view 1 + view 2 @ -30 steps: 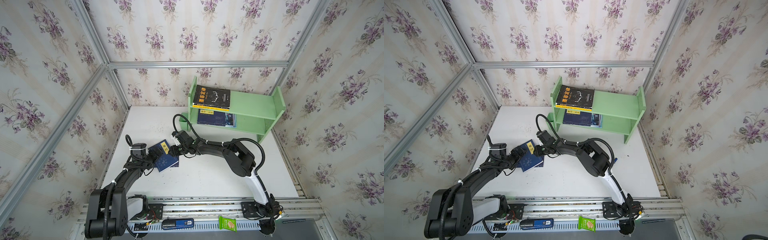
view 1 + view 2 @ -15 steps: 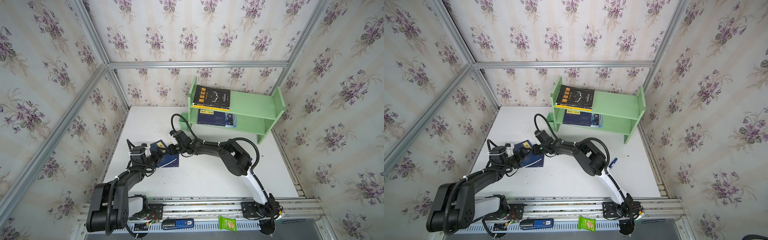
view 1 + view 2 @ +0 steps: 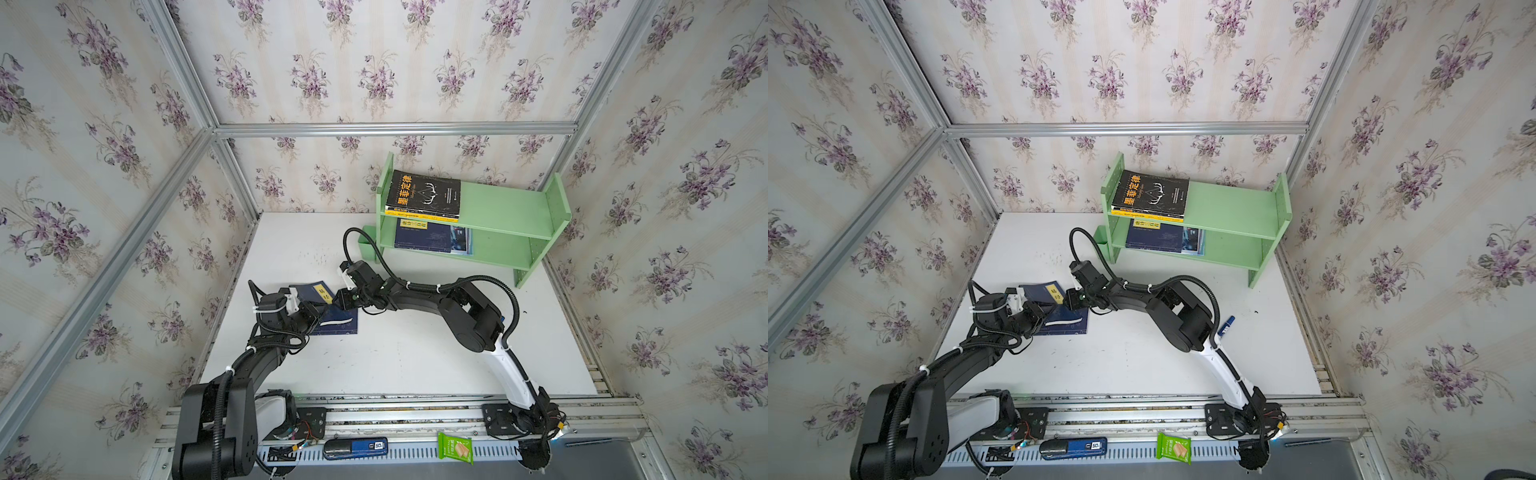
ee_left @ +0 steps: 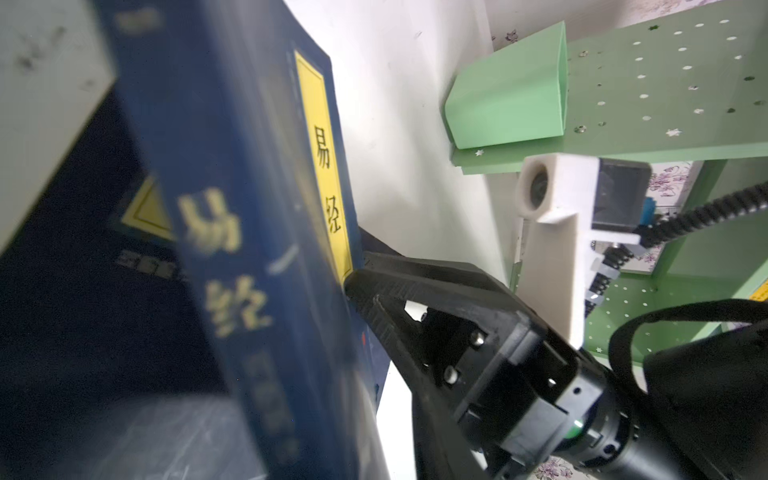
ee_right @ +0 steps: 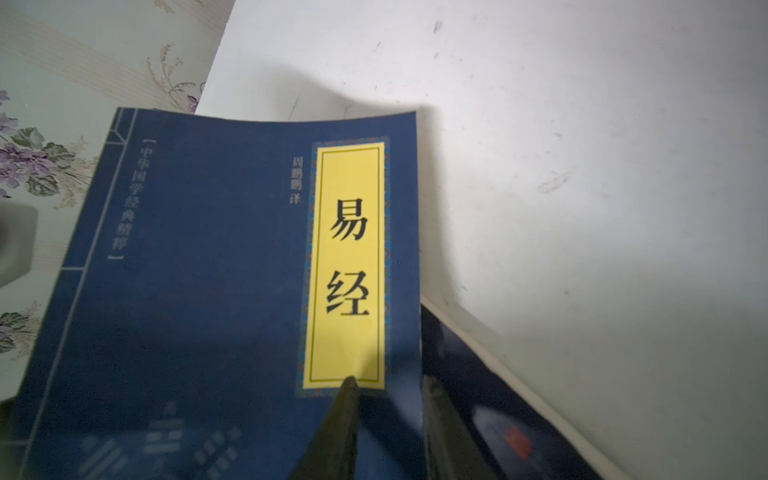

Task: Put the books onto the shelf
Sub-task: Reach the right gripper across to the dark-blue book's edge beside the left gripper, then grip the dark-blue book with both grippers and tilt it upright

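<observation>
On white tabletop (image 3: 395,361) amid floral walls (image 3: 374,62): left gripper (image 3: 321,312) and right gripper (image 5: 390,390) both clamp navy book (image 3: 309,292)

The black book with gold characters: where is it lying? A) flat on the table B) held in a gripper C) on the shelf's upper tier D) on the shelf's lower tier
C: in both top views the black book lies flat on the upper tier of the green shelf.
</observation>
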